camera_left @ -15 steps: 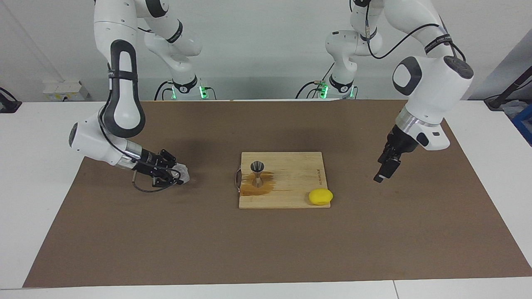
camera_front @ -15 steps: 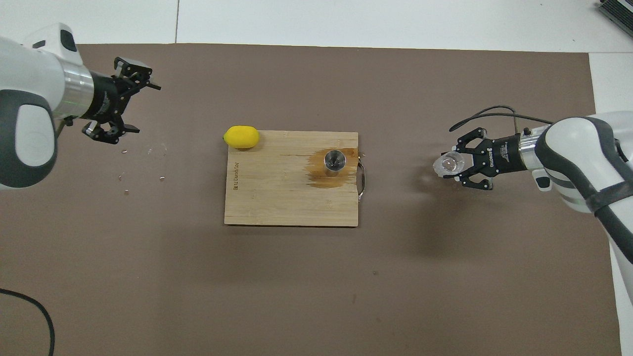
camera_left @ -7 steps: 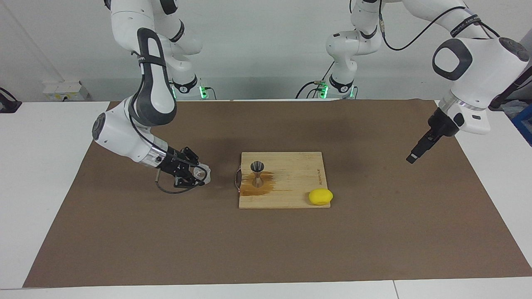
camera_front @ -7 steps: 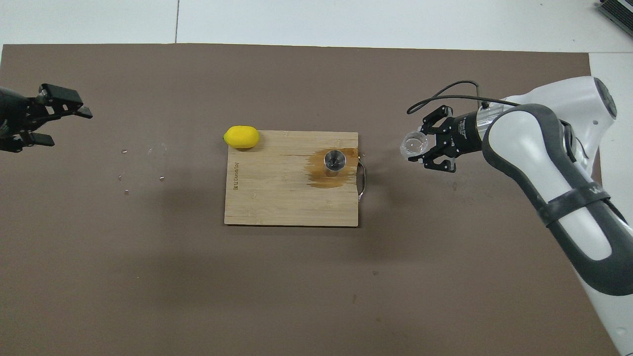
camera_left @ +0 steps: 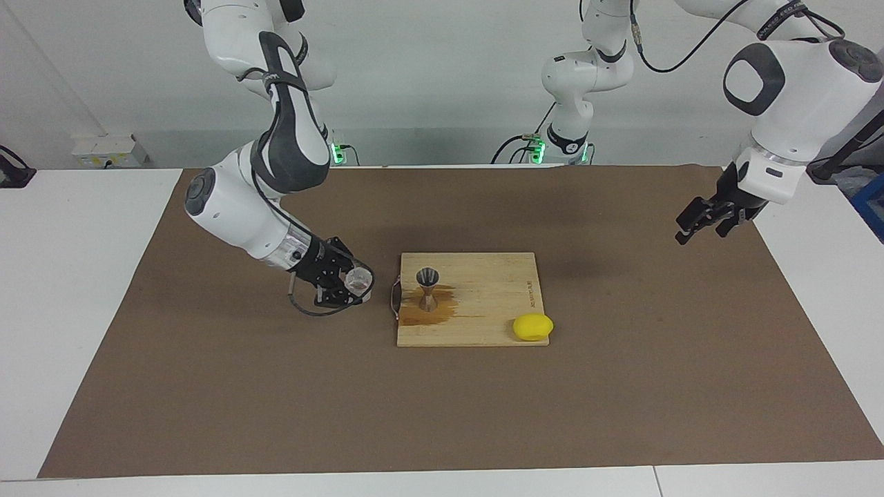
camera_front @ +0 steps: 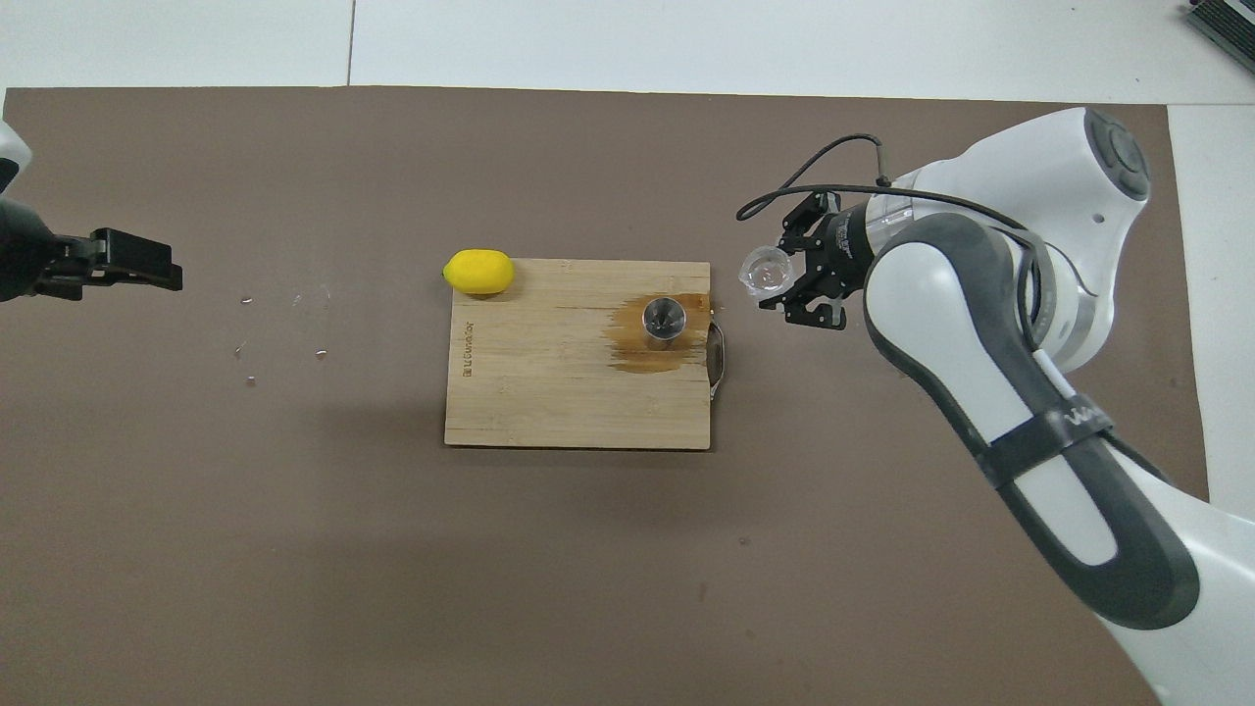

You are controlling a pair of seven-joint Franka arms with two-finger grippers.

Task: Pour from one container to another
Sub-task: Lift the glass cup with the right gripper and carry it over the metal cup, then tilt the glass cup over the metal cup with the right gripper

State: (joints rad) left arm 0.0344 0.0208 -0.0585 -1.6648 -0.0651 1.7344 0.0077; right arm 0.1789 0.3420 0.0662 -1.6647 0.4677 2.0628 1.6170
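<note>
My right gripper (camera_left: 349, 284) is shut on the small clear glass tumbler (camera_left: 358, 279), holding it raised over the brown mat just beside the handle end of the wooden cutting board (camera_left: 494, 321). The tumbler also shows in the overhead view (camera_front: 766, 272), with the right gripper (camera_front: 796, 279) around it. The silver hourglass jigger (camera_left: 427, 289) stands upright on the board in a brown wet patch, and shows in the overhead view (camera_front: 664, 321) too. My left gripper (camera_left: 699, 233) is open and empty, raised over the mat's edge at the left arm's end (camera_front: 147, 267).
A yellow lemon (camera_left: 532, 326) (camera_front: 478, 272) lies at the board's corner toward the left arm's end, farther from the robots than the jigger. The board's metal handle (camera_front: 719, 355) sticks out toward the tumbler. A few small droplets (camera_front: 284, 328) dot the mat.
My right gripper has carried the tumbler across the mat toward the board, now close to its handle. My left gripper has drawn back and up toward its own end of the table.
</note>
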